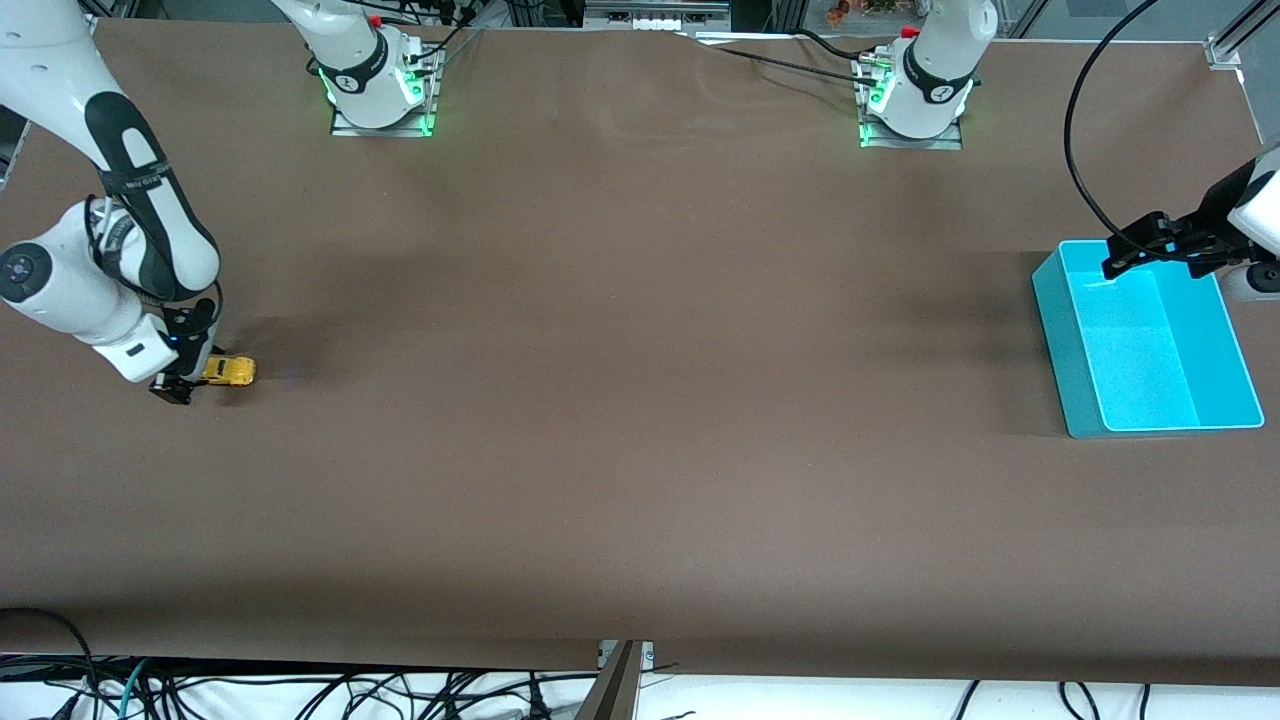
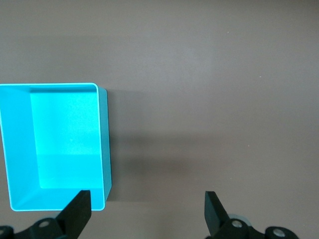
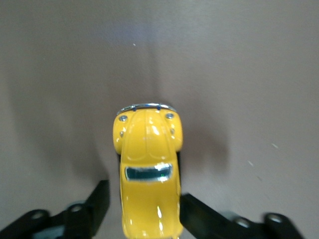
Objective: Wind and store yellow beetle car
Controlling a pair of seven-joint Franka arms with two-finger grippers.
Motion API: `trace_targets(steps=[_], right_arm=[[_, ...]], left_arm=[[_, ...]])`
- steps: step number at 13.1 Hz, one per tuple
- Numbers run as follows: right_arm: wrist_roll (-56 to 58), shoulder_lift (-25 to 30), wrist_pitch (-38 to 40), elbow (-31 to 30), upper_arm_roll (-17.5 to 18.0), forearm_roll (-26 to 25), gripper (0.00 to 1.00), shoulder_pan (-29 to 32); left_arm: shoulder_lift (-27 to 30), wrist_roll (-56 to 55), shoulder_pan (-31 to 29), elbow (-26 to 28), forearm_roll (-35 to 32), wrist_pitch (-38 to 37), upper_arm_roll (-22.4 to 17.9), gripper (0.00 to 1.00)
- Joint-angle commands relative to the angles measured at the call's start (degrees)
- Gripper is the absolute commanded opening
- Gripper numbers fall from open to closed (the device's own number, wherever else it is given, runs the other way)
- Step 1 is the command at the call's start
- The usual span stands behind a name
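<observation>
Yellow beetle car (image 3: pixel 148 174): sits between the fingers of the right claw (image 3: pixel 142 209), at the right arm's end of the surface (image 1: pixel 620 400), low down at or just above it.
Right claw state: fingers lie close along both flanks of the car; they are opening, not clamped on it.
Car's long axis: runs straight out from the claw, nose and bumper pointing away from the wrist, rear end toward the palm; in the front view the car (image 1: pixel 230 371) sticks out of the claw toward the middle of the surface.
Left claw (image 1: pixel 1150 250): fingers spread apart, empty, waiting over the rim of the cyan bin (image 1: pixel 1060 330).
Bin from the car: well apart, at the left arm's end of the surface.
Nearer arm: right, by far.
Judgement: winding calls for dragging back along that axis, wheels pressed down.
</observation>
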State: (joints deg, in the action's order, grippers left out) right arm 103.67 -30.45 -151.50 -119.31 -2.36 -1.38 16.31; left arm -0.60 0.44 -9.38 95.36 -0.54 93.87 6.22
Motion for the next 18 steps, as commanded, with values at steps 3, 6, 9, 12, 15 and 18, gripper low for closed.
trace_targets(steps=[3,6,9,12,15,18], right_arm=[[1.2,-0.4,1.4,1.9,1.3,1.1,1.0,0.7],[1.0,0.0,5.0,4.2,2.5,1.8,1.0,0.6],[1.0,0.0,5.3,4.5,2.5,1.8,1.0,0.6],[0.7,0.0,5.4,4.5,2.8,1.9,1.0,0.6],[-2.2,1.2,7.1,5.3,3.6,1.9,1.0,0.5],[-3.4,1.2,11.1,8.1,4.3,1.9,1.0,0.5]], left_arm=[[-0.7,0.3,-0.6,-1.8,0.8,-1.3,0.5,1.0],[-0.7,0.3,-0.6,-1.8,0.8,-1.3,0.5,1.0],[-0.7,0.3,-0.6,-1.8,0.8,-1.3,0.5,1.0],[-0.7,0.3,-0.6,-1.8,0.8,-1.3,0.5,1.0],[-0.7,0.3,-0.6,-1.7,0.8,-1.3,0.5,1.0],[-0.8,0.4,-0.6,-1.7,0.8,-1.3,0.5,1.0]])
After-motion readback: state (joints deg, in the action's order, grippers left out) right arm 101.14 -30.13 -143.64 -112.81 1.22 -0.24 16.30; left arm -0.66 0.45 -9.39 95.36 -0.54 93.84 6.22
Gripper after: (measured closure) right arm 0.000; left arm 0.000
